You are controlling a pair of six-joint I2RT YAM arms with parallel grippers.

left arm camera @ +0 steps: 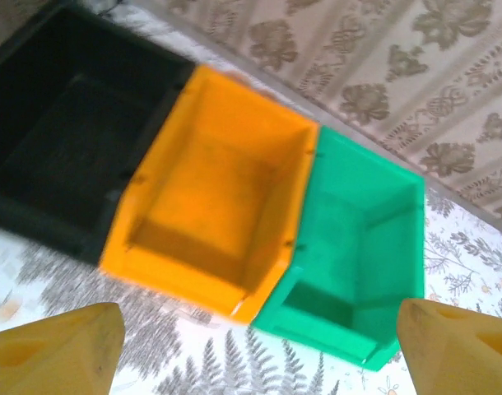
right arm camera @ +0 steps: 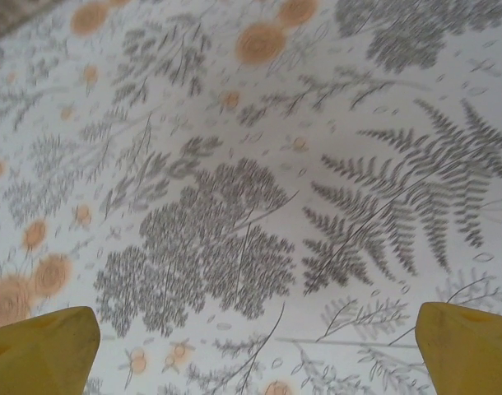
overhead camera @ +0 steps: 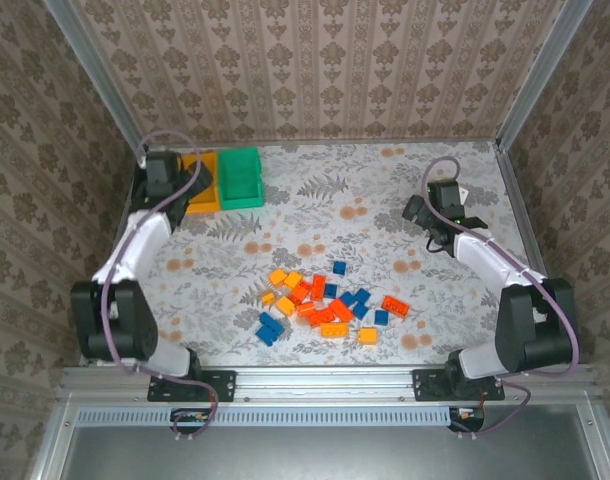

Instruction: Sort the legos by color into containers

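The legos (overhead camera: 325, 305), a loose heap of orange, red-orange and blue bricks, lie on the patterned table at front centre. The containers stand in a row at the back left: black bin (left arm camera: 62, 123), orange bin (left arm camera: 218, 189) and green bin (left arm camera: 358, 247). The orange and green ones look empty inside. My left gripper (left arm camera: 259, 354) hovers open just in front of them, its yellow fingers (left arm camera: 53, 350) wide apart with nothing between. In the top view it sits over the orange bin (overhead camera: 200, 195) beside the green bin (overhead camera: 241, 178). My right gripper (right arm camera: 255, 350) is open over bare tablecloth at the right (overhead camera: 430, 215).
Metal frame rails and wallpapered walls (overhead camera: 315, 70) close the table at the back and both sides. Floral tablecloth (overhead camera: 355, 210) stretches between the bins, the brick heap and the right arm.
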